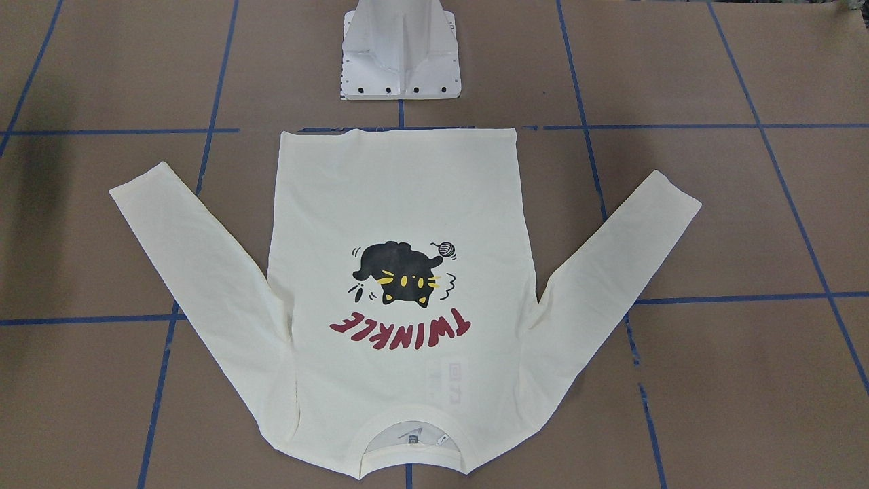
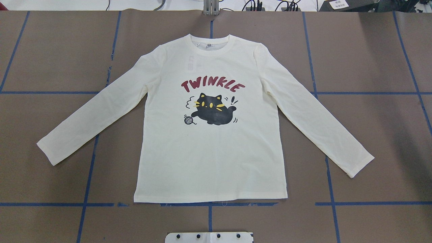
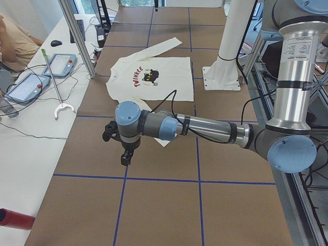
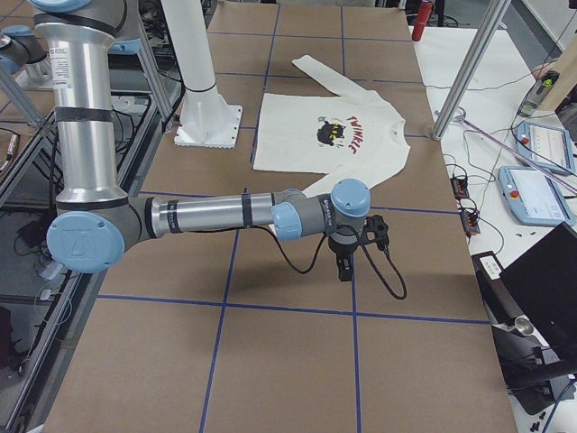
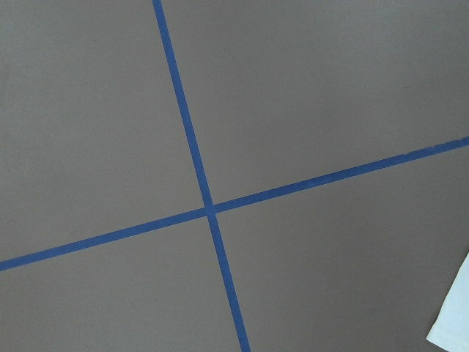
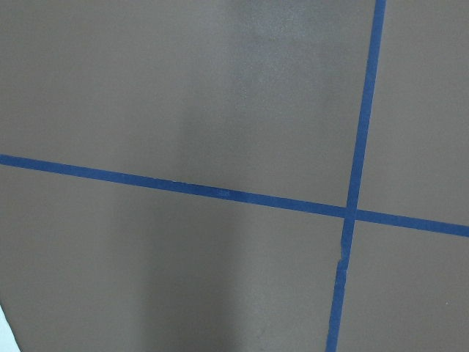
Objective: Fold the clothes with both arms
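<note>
Collar (image 1: 414, 412) nearest you, the cream long-sleeved T-shirt (image 2: 209, 158) lies flat and face up on the brown surface (image 2: 371, 135). Its hem points toward the far white pedestal (image 1: 402, 61), and its sleeves (image 2: 101, 111) are spread outward. The print shows a black cat, a yarn ball and red "TWINKLE". Beyond the sleeve ends, the left hand (image 3: 124, 159) and right hand (image 4: 343, 269) hang above the surface, off the cloth. You cannot tell whether either is released or clenched.

Blue tape lines (image 5: 207, 209) gridded my brown desk (image 2: 371, 50), with the white pedestal (image 1: 400, 61) bolted at its edge. On the side bench (image 3: 31, 154) lay a teach pendant (image 3: 64, 64), a reacher stick (image 3: 53, 79) and a red cylinder (image 3: 15, 218).
</note>
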Motion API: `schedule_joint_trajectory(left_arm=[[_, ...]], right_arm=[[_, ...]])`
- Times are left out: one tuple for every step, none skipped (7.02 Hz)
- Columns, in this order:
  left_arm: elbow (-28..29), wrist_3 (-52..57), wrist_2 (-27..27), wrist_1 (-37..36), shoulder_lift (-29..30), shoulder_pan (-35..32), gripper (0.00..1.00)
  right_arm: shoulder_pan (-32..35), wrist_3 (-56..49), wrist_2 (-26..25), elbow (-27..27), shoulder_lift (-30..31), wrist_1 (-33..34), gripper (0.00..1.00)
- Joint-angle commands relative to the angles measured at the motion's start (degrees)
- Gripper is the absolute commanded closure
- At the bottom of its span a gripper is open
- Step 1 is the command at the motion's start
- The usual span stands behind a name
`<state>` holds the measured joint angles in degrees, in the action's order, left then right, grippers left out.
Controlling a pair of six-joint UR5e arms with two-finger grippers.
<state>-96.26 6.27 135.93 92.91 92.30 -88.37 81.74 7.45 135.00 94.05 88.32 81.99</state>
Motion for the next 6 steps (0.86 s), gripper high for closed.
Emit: schedule_joint_trajectory(left_arm=[[0.02,0.14,-0.13,0.69,-0.37,0.04,0.00],[0.36,0.14,-1.87,0.95,-0.46,0.39,0.00],[-0.85,0.14,-4.33,0.96,-0.46,0.30,0.00],[-0.43,0.23,-4.44,0.96,-0.37,0.30,0.00],[-1.81,0.58,-3.83,1.13,-0.37,0.30,0.00],[-3.31,0.50,-3.57,1.48,-1.50,0.39,0.00]], right_arm=[[0.00,0.10,0.09,-0.09,0.01,-0.08,0.00],[0.00,0.02,0.09,-0.35,0.01,-0.16,0.00],[0.00,-0.07,0.27,-0.53,0.01,-0.08,0.00],[0.00,0.28,1.14,-1.14,0.01,-0.08,0.00],[0.00,0.19,1.58,-1.93,-0.08,-0.25,0.00],[0.00,0.28,2.98,-2.11,0.35,-2.60,0.00]])
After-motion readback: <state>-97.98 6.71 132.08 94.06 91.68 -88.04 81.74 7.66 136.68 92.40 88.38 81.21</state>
